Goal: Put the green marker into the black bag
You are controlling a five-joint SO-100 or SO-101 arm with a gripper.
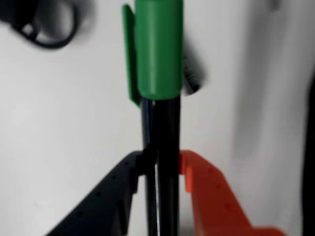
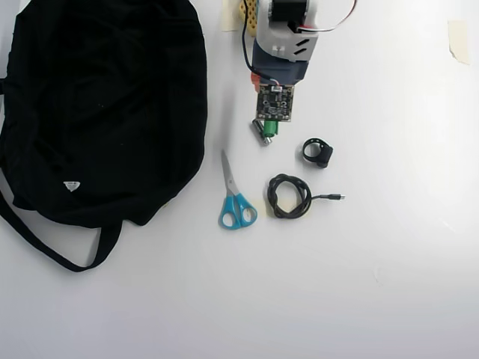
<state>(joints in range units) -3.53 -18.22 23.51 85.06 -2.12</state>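
White table (image 2: 389, 284): green marker (image 1: 158, 73) clamped between pincer (image 1: 160, 169) fingers.

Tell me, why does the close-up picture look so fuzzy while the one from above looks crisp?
In the wrist view the marker sits very near the lens, clamped in the claw, so its edges are soft, and the dark shapes behind are smeared. In the overhead view, lighting is bright and even: the scissors, cable and bag look sharp, with faint shadows.
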